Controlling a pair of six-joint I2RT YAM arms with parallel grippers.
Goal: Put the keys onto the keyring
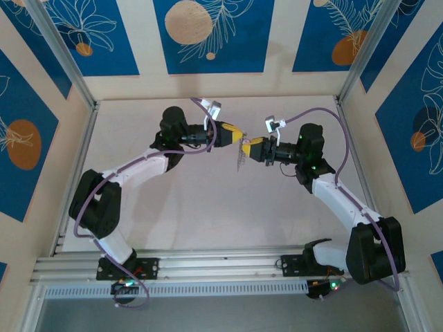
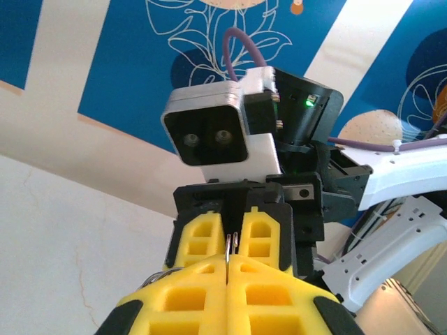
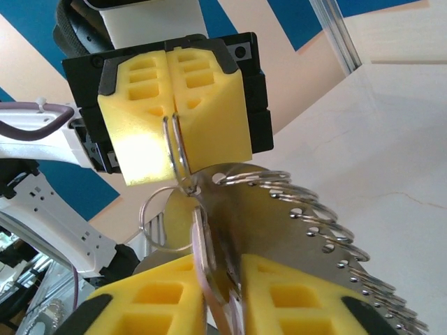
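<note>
Midair, left pincer (image 1: 239, 137) and right pincer (image 1: 248, 148) clamp keyring (image 3: 179, 148).

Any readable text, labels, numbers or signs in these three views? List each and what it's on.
No readable text anywhere.
Row of silver keys: any stamping is too blurred to read.
Wrist camera housing: no lettering visible.
Wall panels: drawn leaves and circles, no words.

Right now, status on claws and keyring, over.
Left claw shut on keyring. Right claw pinching silver key at ring. Other keys fan out alongside.
</note>
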